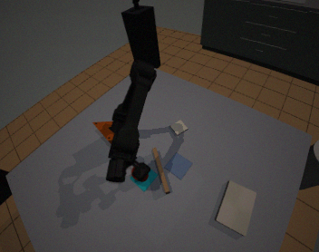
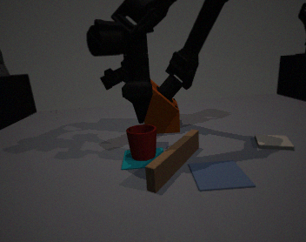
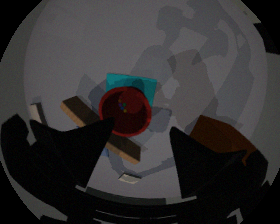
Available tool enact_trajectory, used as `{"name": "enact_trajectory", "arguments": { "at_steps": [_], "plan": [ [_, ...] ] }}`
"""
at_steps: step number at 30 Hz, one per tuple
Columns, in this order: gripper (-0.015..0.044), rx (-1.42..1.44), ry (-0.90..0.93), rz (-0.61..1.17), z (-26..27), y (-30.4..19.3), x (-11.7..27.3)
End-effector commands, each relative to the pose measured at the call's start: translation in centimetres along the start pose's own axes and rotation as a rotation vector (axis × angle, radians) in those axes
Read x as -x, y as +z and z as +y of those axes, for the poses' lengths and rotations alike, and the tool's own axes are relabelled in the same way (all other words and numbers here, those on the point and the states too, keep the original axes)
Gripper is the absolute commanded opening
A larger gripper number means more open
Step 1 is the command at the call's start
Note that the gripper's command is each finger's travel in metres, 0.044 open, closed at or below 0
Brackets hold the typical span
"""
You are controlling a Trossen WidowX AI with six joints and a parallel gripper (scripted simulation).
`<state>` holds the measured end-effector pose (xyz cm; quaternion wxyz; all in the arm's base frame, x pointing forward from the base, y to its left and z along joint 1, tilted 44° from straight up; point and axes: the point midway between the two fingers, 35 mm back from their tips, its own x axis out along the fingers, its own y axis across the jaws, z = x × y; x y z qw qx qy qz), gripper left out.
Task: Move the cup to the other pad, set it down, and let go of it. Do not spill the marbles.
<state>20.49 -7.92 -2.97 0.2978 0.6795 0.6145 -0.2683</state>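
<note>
1. Gripper (image 2: 142,114): fingers well apart, nothing between them. Hangs just above the cup, tips over its far rim, not touching as far as ext. view shows. In wrist view the two dark fingers frame the cup from below, gap between them wide.

2. Cup (image 2: 141,142): red, upright, standing on the teal pad (image 2: 131,163), free of the gripper. Wrist view looks straight down into it; small specks inside (image 3: 124,107), prob. the marbles, too small to count.

3. Handling, my read: rigid tapered wall, smooth, so a side pinch could slip downward toward the narrower base. Light cup w/ loose heavy contents means the weight shifts if tilted or jerked. Best hold looks like a rim pinch, one finger in and one out, or across the upper wall; keep it vertical, move slow.

4. Wooden plank (image 2: 172,159): on edge just right of the teal pad, running near-to-far, between it and the blue pad (image 2: 220,175). Any carry across needs the cup lifted over it.

5. Blue pad lies flat, right and slightly nearer, apart from the cup.

6. Farther out: orange wedge (image 2: 163,110) behind the cup, near the arm; small pale tile (image 2: 274,141) far right; large pale slab (image 1: 236,207) near right in top view. Both well apart from the cup.
</note>
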Motion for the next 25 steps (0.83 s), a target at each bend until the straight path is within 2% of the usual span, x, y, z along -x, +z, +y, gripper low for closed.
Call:
{"name": "enact_trajectory", "arguments": {
  "at_steps": [1, 2, 16, 25],
  "plan": [
    [0.0417, -0.001, -0.001, -0.001, 0.0, 0.0, 0.3],
    [0.0440, 0.000, -0.001, -0.001, 0.0, 0.1, 0.6],
    [0.0440, 0.006, -0.002, -0.008, 0.1, 0.0, 6.1],
    [0.0440, -0.002, 0.002, -0.004, 0.1, 0.1, 5.9]
  ]
}}
